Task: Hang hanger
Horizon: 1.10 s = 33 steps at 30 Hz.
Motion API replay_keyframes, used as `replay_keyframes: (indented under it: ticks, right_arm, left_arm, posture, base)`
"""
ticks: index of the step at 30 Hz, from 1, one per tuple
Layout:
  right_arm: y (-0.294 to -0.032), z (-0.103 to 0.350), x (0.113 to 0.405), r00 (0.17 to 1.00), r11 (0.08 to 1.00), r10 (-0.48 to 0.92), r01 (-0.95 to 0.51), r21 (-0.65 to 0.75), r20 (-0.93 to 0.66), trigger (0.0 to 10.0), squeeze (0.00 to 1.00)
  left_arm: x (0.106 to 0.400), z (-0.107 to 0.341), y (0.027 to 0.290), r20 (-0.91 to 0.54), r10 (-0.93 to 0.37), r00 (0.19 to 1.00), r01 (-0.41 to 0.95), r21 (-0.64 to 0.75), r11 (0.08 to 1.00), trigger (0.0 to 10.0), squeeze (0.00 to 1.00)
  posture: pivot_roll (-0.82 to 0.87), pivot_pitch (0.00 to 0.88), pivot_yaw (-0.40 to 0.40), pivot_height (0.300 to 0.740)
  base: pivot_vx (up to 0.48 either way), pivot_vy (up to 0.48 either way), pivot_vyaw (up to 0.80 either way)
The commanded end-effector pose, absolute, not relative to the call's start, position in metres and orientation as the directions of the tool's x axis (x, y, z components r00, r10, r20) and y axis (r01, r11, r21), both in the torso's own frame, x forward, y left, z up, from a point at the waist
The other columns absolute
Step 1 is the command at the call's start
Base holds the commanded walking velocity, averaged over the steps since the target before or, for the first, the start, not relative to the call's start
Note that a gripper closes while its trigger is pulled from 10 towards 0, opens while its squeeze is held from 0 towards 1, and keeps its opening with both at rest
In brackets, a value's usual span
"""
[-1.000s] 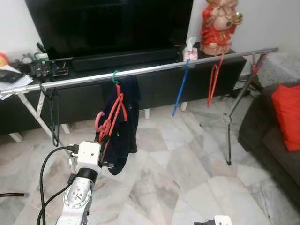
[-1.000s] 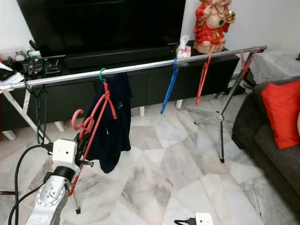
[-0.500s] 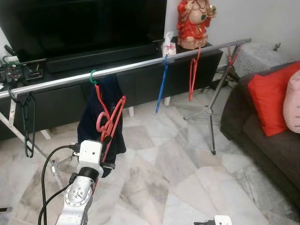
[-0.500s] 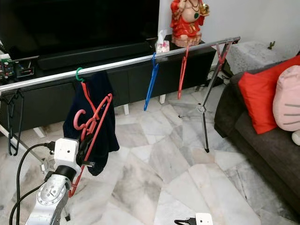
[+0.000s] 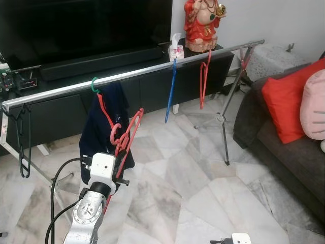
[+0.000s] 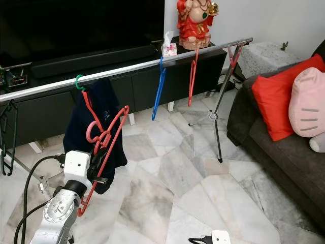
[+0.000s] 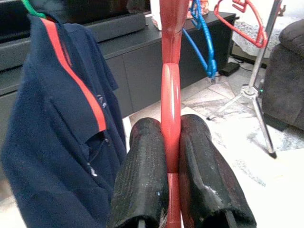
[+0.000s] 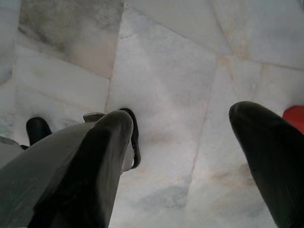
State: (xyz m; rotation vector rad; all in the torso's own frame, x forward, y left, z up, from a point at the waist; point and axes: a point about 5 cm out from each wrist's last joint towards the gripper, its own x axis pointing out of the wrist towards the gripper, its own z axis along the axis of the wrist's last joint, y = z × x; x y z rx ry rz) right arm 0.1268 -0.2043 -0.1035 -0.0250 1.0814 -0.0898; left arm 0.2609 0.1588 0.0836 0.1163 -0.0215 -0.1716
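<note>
Left wrist view: left gripper [image 7: 171, 142] pinches the red hanger [image 7: 170, 90], fingers pressed on its bar. Since a second ago it has moved roughly level, hook still below the rail [image 5: 152, 71] beside the navy shirt [image 5: 109, 122]. Hooking remains. Right gripper [image 8: 190, 156] hangs spread, idle.

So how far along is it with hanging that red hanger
Done: the left gripper is shut on the red hanger and holds it up near the navy shirt. In hand: carrying it to the rail. Left: its hook is below the rail, not yet over it.
</note>
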Motion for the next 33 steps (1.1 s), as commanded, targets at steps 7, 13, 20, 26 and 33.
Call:
replay_keyframes:
  ticks: [7, 13, 20, 26, 33]
  right_arm:
    - [-0.203, -0.104, 0.126, 0.466, 0.997, -0.08, 0.055, -0.061, -0.881, 10.0, 0.0]
    - [-0.203, -0.104, 0.127, 0.466, 0.997, -0.078, 0.051, -0.061, -0.882, 10.0, 0.0]
    - [-0.203, -0.104, 0.127, 0.469, 0.997, -0.076, 0.054, -0.057, -0.88, 10.0, 0.0]
    - [-0.202, -0.103, 0.128, 0.474, 0.997, -0.074, 0.058, -0.053, -0.877, 10.0, 0.0]
    - [-0.202, -0.103, 0.128, 0.475, 0.997, -0.074, 0.055, -0.054, -0.877, 10.0, 0.0]
  left_arm:
    - [0.264, 0.092, 0.156, 0.03, -0.194, 0.981, 0.189, 0.125, 0.974, 10.0, 0.0]
    - [0.264, 0.095, 0.154, 0.036, -0.208, 0.978, 0.201, 0.133, 0.97, 10.0, 0.0]
    - [0.266, 0.096, 0.152, 0.038, -0.215, 0.976, 0.209, 0.128, 0.97, 10.0, 0.0]
    - [0.268, 0.1, 0.147, 0.038, -0.222, 0.974, 0.216, 0.12, 0.969, 10.0, 0.0]
    - [0.267, 0.097, 0.146, 0.007, -0.216, 0.976, 0.214, 0.127, 0.969, 10.0, 0.0]
  posture:
    - [-0.05, 0.0, -0.015, 0.74]
    - [-0.05, 0.0, -0.016, 0.74]
    - [-0.05, 0.0, -0.014, 0.74]
    - [-0.05, 0.0, -0.014, 0.74]
    - [-0.05, 0.0, -0.014, 0.74]
  base:
    - [0.0, 0.271, -0.79]
    - [0.0, 0.0, -0.79]
    - [0.0, 0.0, -0.51]
    - [0.0, 0.0, 0.0]
    - [0.0, 0.0, 0.0]
